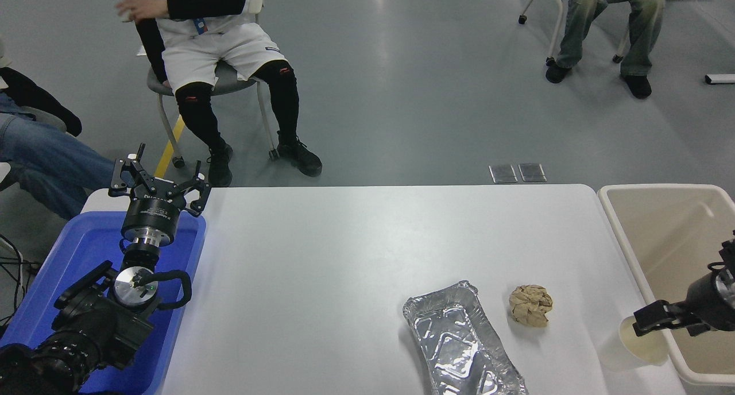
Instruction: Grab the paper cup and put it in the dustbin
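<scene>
The paper cup (615,352) stands upright at the table's near right corner, close against the beige dustbin (627,241), which sits just past the table's right edge. My right gripper (673,324) comes in from the right edge and is open. One finger (650,318) hangs over the cup's mouth, the other lies outside the rim on the dustbin side. My left gripper (159,179) is parked open at the lower left, over the blue tub.
A silver foil tray (459,343) and a crumpled brown paper ball (530,306) lie left of the cup. A blue tub (74,251) sits at the table's left end. People sit on chairs beyond the far edge.
</scene>
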